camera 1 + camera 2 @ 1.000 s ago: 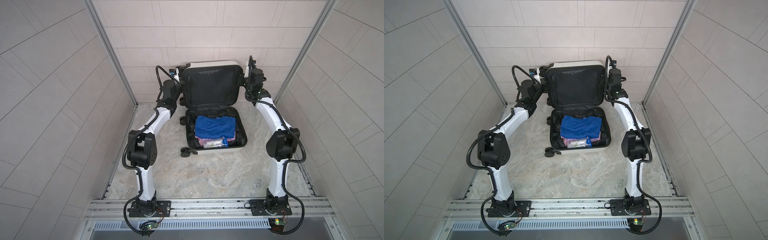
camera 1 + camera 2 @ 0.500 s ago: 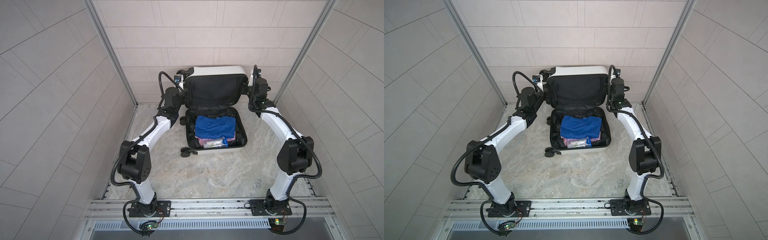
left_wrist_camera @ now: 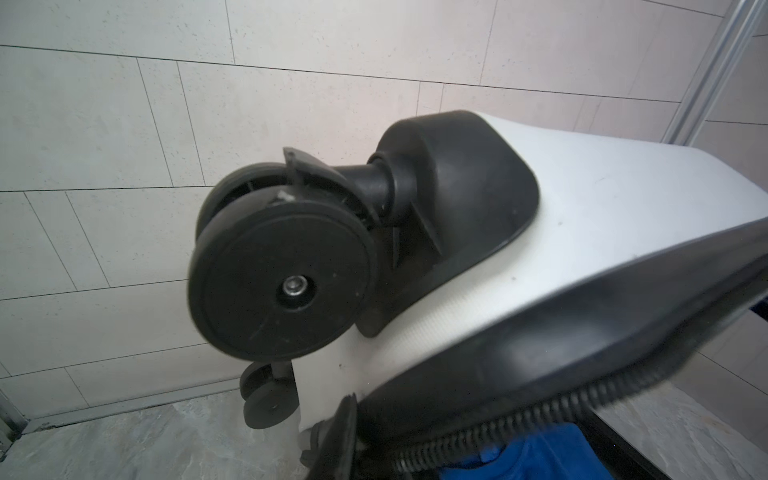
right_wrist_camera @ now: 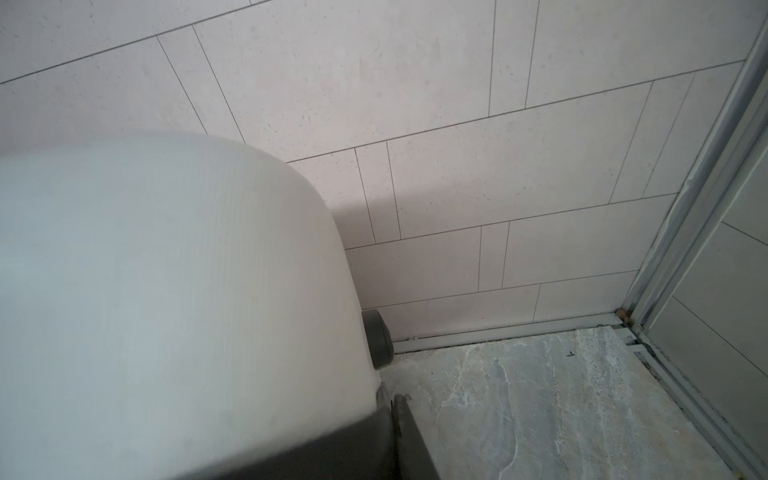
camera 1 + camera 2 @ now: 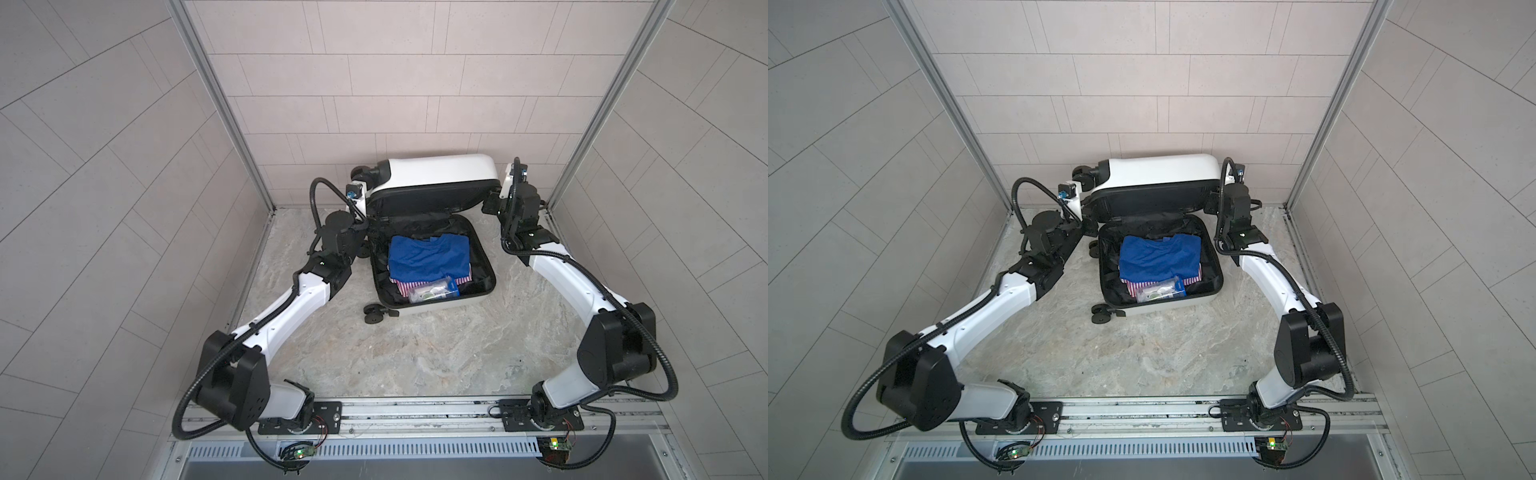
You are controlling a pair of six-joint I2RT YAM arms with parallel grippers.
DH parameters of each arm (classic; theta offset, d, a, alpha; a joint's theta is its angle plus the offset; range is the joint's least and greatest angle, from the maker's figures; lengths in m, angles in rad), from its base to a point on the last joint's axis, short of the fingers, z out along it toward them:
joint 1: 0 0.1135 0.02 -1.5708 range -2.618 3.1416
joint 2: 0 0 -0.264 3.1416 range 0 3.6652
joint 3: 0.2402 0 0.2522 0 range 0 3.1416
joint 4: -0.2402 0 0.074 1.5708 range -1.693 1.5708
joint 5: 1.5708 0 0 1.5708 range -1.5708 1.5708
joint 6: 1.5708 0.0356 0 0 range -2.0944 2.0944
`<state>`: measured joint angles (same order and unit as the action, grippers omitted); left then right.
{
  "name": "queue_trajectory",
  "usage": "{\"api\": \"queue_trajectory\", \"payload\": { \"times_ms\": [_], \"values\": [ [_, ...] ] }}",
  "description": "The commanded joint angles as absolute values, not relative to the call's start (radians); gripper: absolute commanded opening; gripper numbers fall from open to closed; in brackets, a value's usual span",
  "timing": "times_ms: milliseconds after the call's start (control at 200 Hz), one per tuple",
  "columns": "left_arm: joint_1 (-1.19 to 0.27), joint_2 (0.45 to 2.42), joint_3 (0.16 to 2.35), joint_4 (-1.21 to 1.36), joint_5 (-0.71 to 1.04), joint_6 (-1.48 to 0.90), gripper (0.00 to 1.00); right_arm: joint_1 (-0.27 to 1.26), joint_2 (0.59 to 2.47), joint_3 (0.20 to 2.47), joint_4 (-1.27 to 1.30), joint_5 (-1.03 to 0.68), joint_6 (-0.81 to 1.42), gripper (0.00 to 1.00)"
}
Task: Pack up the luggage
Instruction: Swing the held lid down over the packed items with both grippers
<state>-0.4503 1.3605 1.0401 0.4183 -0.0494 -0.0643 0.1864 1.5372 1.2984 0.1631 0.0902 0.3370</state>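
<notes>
The luggage lies open on the floor in both top views, white base in front. Its white lid leans forward, half lowered over the base. Inside lie a blue shirt, a striped cloth and a clear bag. My left gripper is at the lid's left rim, below the wheel. One finger shows outside the black zipper rim. My right gripper is at the lid's right rim, one finger beside the blurred shell.
Tiled walls close in the back and both sides, with metal corner posts. The lid stands close to the back wall. Marble floor stretches in front of the luggage to the arms' base rail. A base wheel sticks out front left.
The lid has swung from upright to leaning forward and down over the base. Both grippers moved with its side rims, and both arms folded lower.
</notes>
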Motion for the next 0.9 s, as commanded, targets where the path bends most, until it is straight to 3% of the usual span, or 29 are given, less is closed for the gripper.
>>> {"api": "queue_trajectory", "payload": {
  "times_ms": [0, 180, 340, 896],
  "values": [
    [-0.515, 1.268, 0.993, 0.515, 0.001, -0.091, 0.27, 0.227, 1.459, 1.239, 0.198, 0.047, 0.363, 0.18],
    [-0.556, 1.166, 0.883, 0.48, -0.022, -0.111, 0.42, 0.23, 1.37, 1.12, 0.203, 0.064, 0.389, 0.22],
    [-0.57, 1.077, 0.783, 0.436, -0.023, -0.16, 0.47, 0.234, 1.308, 1.017, 0.2, 0.079, 0.43, 0.24],
    [-0.656, 0.749, 0.448, 0.158, -0.012, -0.357, 0.5, 0.261, 1.069, 0.698, 0.061, 0.188, 0.497, 0.29]
  ]
}}
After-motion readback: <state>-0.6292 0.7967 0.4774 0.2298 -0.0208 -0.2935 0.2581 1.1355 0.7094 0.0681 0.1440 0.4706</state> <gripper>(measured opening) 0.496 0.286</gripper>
